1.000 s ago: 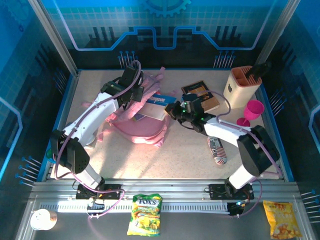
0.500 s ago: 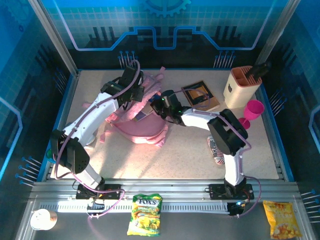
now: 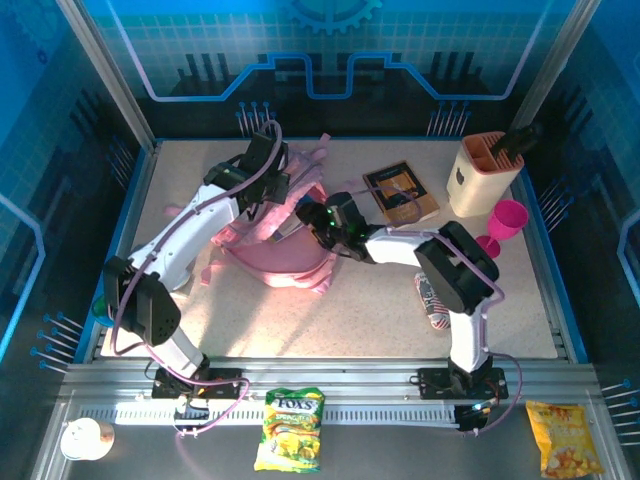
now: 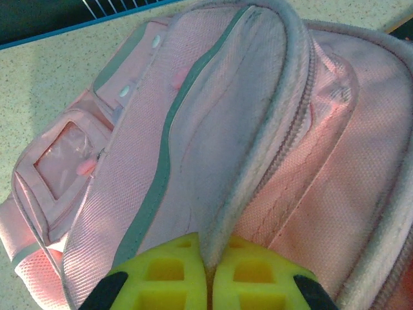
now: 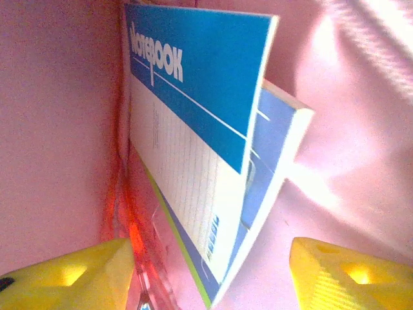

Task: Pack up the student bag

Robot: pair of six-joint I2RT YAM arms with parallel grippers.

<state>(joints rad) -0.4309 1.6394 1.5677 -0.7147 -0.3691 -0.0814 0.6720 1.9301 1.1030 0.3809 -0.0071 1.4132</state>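
Well, my left jaws pinch the pale rim of the big soft pink fabric backpack [image 4: 271, 148], holding its mouth open at the desk's [image 3: 380, 320] far left. My right jaws stand wide apart inside it, gripping nothing; the thin blue-covered notebook [image 5: 193, 97] between them rests in the bag. Packing seems barely begun: a brown book [image 3: 400, 192] and striped can [image 3: 433, 300] lie outside.

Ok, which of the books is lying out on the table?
The brown-covered book, flat on the table beside the beige pen holder. The blue Notebook is already inside the pink student bag.
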